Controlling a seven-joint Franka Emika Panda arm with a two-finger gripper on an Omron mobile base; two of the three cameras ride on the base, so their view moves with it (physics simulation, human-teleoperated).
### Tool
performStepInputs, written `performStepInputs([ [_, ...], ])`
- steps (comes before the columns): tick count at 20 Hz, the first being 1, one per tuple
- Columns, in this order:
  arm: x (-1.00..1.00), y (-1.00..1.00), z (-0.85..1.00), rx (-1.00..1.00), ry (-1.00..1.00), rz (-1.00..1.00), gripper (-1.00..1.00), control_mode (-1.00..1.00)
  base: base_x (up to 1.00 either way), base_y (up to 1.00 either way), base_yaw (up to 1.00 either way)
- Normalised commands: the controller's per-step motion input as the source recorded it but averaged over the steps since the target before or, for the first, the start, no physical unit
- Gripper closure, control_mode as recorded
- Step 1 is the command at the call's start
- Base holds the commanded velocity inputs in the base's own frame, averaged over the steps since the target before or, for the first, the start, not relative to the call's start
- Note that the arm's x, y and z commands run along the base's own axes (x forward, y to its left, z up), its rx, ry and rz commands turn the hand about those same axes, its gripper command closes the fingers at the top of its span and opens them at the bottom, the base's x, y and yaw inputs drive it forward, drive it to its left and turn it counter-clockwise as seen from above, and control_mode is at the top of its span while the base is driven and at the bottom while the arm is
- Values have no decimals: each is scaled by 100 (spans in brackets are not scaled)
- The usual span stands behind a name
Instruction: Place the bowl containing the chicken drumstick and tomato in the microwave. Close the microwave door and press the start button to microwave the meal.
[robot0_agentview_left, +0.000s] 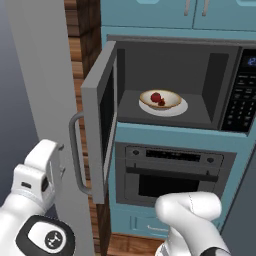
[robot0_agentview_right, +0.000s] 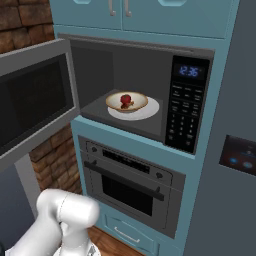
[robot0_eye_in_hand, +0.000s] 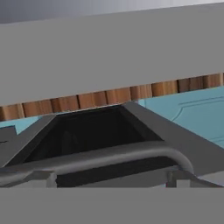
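Bowl: the bowl (robot0_agentview_left: 160, 99) is sitting inside the microwave (robot0_agentview_left: 172, 85), on the white turntable plate (robot0_agentview_left: 177, 108), roughly in the middle of the cavity floor.
Food: the tomato (robot0_agentview_left: 156, 96) is lying in the bowl, and the chicken drumstick (robot0_agentview_left: 161, 102) is lying against it as a small dark piece; I cannot tell more of it at this size.
Door: the microwave door (robot0_agentview_left: 99, 125) is standing wide open, swung out to the left, with its curved handle (robot0_agentview_left: 76, 152) on the outer face.
My hand: my gripper (robot0_agentview_left: 56, 162) is hanging just left of that handle, at the outside of the door.
My jaws: I am holding them spread wide, with nothing between them; in the hand view the handle bar (robot0_eye_in_hand: 109, 155) is running across just ahead of my fingertips (robot0_eye_in_hand: 41, 178).
Keypad: the black keypad strip (robot0_agentview_right: 182, 112) is showing on the microwave's right side, with a lit display above it.
Below: the grey oven (robot0_agentview_right: 132, 185) is sitting under the microwave.
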Motion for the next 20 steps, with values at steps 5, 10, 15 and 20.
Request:
performStepInputs([
  [5, 39, 0, -7, 0, 0, -5, -100, -100, 0, 0, 0],
  [10, 48, 0, -13, 0, 0, -6, -100, -100, 0, 0, 0],
  [15, 50, 0, -14, 0, 0, -8, -100, -100, 0, 0, 0],
  [20, 13, -9, -5, 0, 0, -14, -100, -100, 0, 0, 0],
])
